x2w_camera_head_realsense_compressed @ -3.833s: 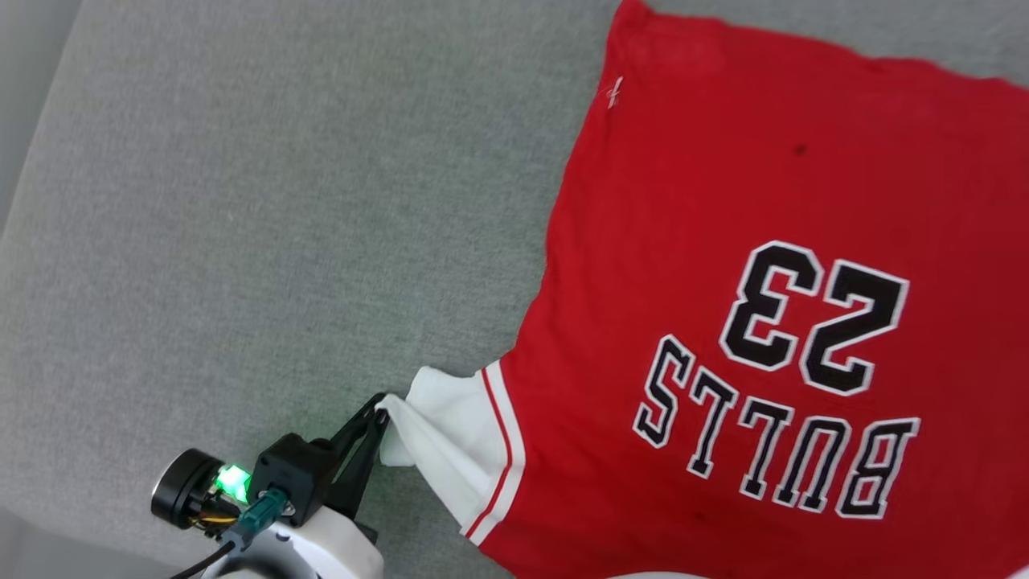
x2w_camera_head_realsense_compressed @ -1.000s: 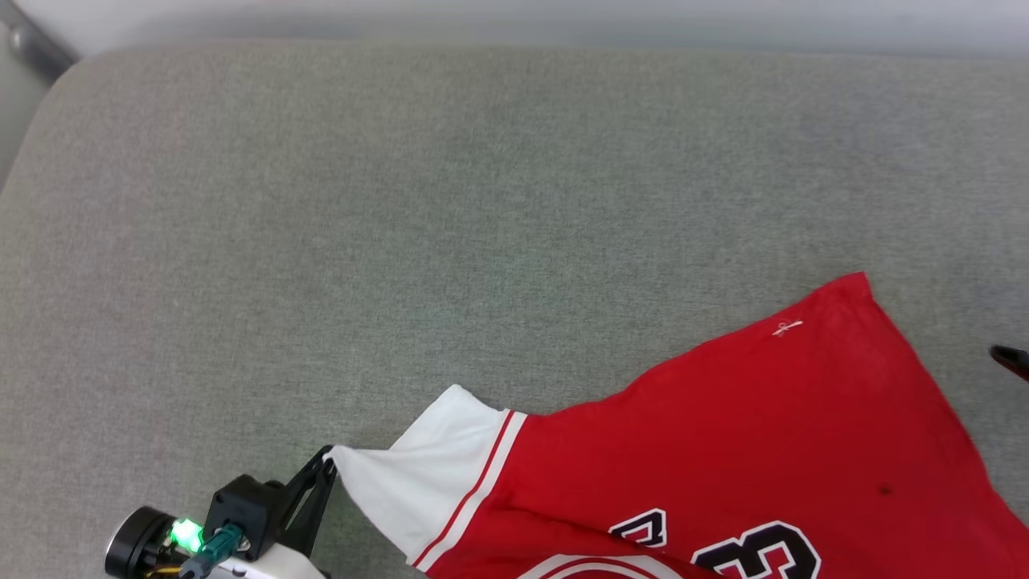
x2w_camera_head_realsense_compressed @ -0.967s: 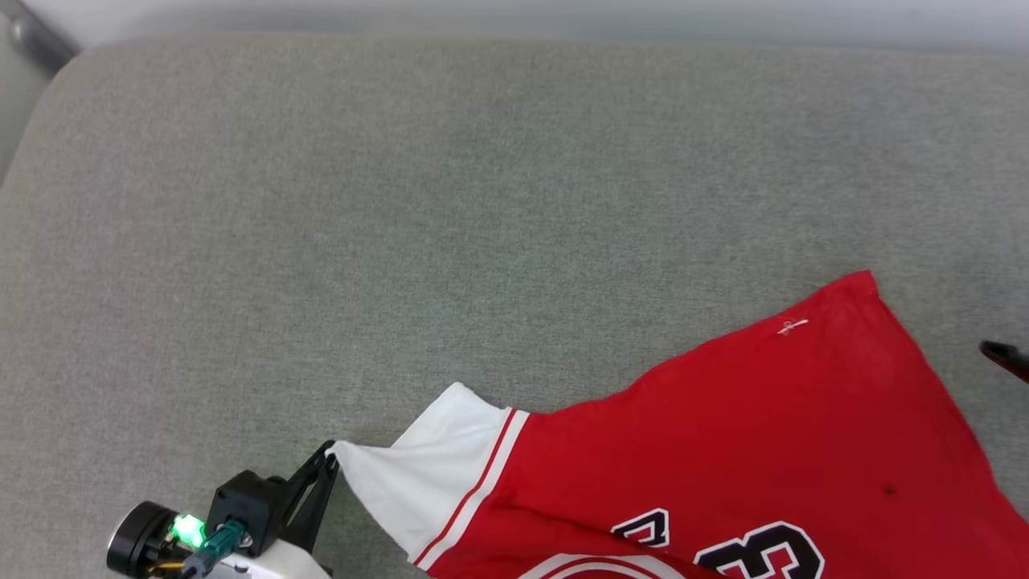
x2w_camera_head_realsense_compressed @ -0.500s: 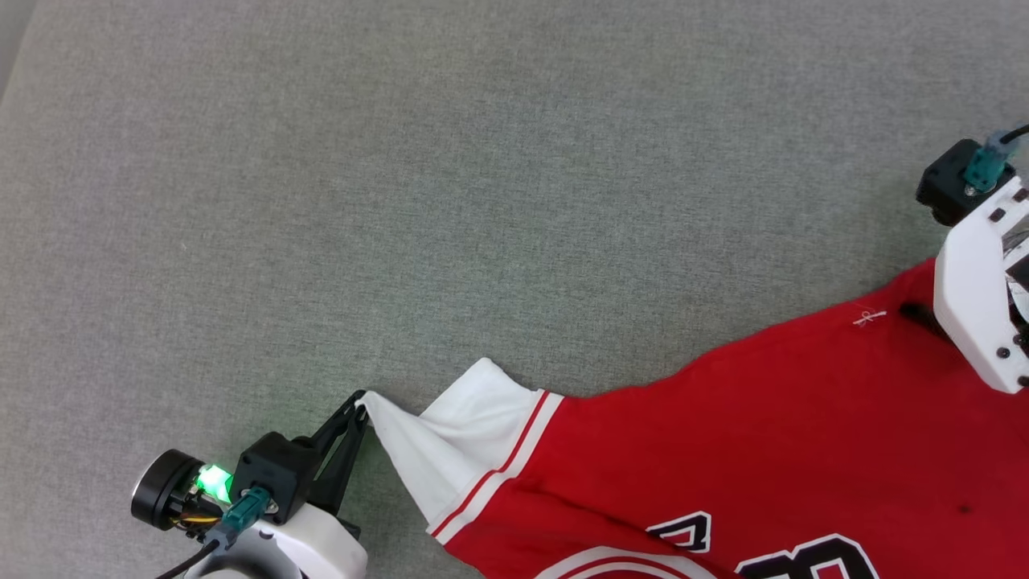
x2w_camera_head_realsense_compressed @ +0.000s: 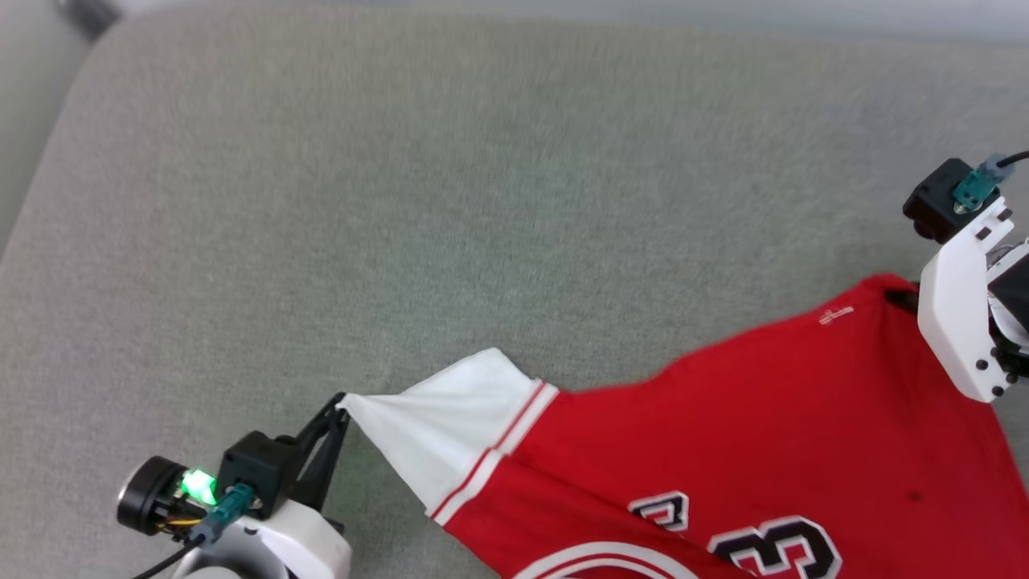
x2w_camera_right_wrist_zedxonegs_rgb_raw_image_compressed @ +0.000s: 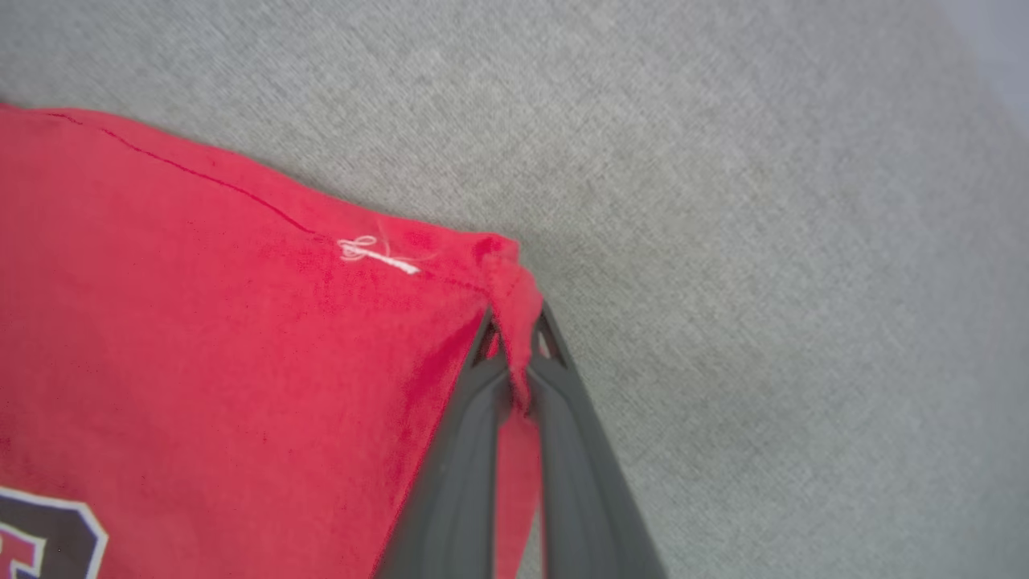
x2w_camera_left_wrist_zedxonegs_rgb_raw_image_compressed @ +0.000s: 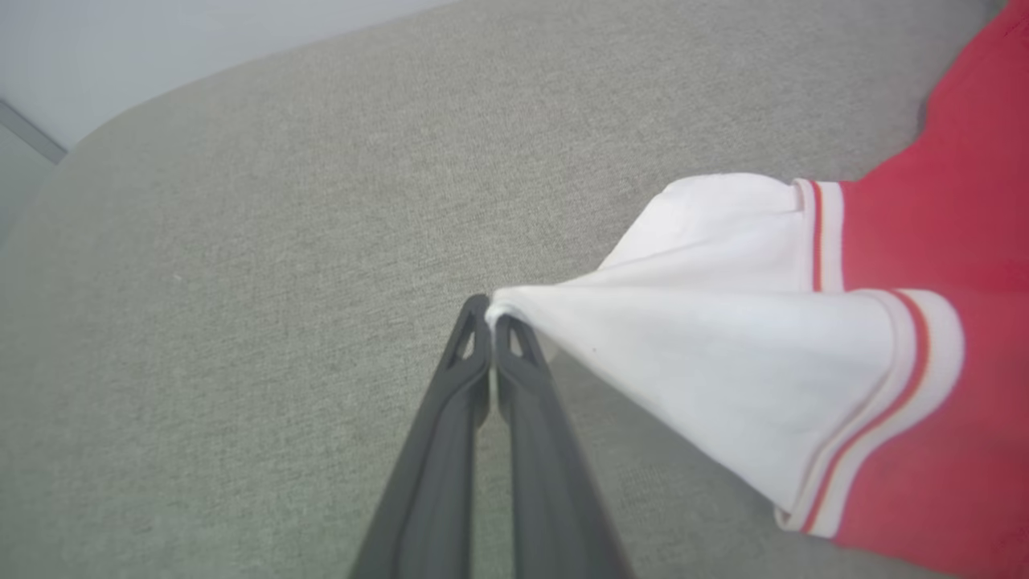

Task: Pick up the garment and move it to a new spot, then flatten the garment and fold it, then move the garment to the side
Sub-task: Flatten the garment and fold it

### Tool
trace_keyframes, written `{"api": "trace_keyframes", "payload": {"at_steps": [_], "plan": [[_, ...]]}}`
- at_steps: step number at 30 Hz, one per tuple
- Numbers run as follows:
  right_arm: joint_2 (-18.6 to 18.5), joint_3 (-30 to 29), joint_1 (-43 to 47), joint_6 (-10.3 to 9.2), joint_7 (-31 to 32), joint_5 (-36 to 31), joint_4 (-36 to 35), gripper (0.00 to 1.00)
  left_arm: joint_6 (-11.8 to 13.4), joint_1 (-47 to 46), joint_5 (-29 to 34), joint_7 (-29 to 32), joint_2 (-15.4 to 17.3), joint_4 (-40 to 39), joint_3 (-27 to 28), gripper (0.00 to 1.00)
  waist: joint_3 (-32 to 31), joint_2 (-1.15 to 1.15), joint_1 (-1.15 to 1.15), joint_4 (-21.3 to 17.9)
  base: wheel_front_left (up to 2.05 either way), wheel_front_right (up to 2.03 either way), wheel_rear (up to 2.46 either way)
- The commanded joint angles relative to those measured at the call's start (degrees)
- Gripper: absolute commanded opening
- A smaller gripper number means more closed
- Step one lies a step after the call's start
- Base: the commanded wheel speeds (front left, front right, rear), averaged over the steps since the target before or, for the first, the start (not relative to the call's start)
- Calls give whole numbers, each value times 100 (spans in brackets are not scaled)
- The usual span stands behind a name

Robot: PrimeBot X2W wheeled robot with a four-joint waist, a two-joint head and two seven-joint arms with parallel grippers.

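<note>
The garment (x2w_camera_head_realsense_compressed: pixel 723 418) is a red jersey with a white sleeve and a black "23", spread over the lower right of the grey cushion. My left gripper (x2w_camera_head_realsense_compressed: pixel 338 404) is shut on the tip of the white sleeve (x2w_camera_left_wrist_zedxonegs_rgb_raw_image_compressed: pixel 723 338), pulling it taut; in the left wrist view the left gripper (x2w_camera_left_wrist_zedxonegs_rgb_raw_image_compressed: pixel 492 314) pinches that corner. My right gripper (x2w_camera_right_wrist_zedxonegs_rgb_raw_image_compressed: pixel 514 334) is shut on the red hem corner beside the small white logo (x2w_camera_right_wrist_zedxonegs_rgb_raw_image_compressed: pixel 378 253). In the head view the right wrist (x2w_camera_head_realsense_compressed: pixel 961 322) sits over that corner and hides its fingers.
The grey fabric cushion (x2w_camera_head_realsense_compressed: pixel 402 201) stretches wide to the left and back. Its rounded rear edge and a pale wall (x2w_camera_head_realsense_compressed: pixel 563 6) run along the top. A dark bar (x2w_camera_head_realsense_compressed: pixel 84 12) shows at the upper left corner.
The right gripper came in from the right and shut on the red hem corner. The left gripper keeps hold of the sleeve. The head camera has shifted, so the whole picture moved.
</note>
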Motion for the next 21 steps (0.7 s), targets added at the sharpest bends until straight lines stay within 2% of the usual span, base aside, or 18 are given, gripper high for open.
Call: {"api": "trace_keyframes", "payload": {"at_steps": [1, 6, 11, 21], "plan": [[-8, 31, -84, -7, -137, -2, -14, 0, -18, -9, -21, -33, 47, 34, 52, 0, -435, 0, 0, -138, 0, 0, 0], [-71, 5, -215, -7, -826, 18, 35, 0, -99, -301, 1, -31, 87, 97, 182, 0, -960, 0, 0, -276, 0, 0, 0], [-78, -218, -441, -7, -1357, -66, 36, 0, -194, -907, 106, -16, 7, 179, 389, 0, -1229, 0, 0, -409, 0, 0, 0], [208, -941, -1231, -7, -2216, -736, 179, 0, -684, -2914, 585, 238, -250, 633, 719, 0, -1020, 0, 0, -721, 0, 0, 0]]}}
